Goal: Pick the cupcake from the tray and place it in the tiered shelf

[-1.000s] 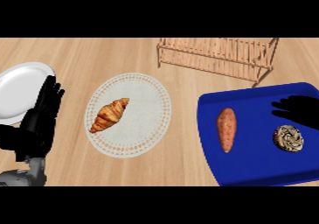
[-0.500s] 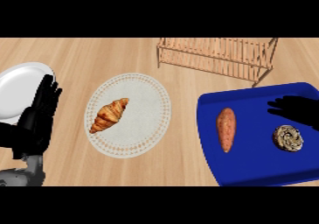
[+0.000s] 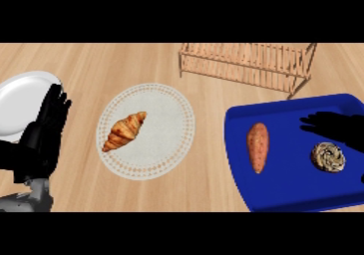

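The cupcake point(image 3: 328, 157) sat on the blue tray point(image 3: 287, 196), just under the right hand's point(image 3: 345, 130) relaxed fingers point(image 3: 313, 119), which held nothing. A sweet potato point(image 3: 258, 147) lay past their tips, and the tiered shelf point(image 3: 247, 62) stood well beyond. The left hand point(image 3: 41, 137) rested with straight fingers beside a white plate.

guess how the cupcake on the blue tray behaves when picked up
The cupcake looks small and round with a swirled top, so probably light, and the top may crush if squeezed. It sits flat on the blue tray, so it likely won't roll unless tipped.
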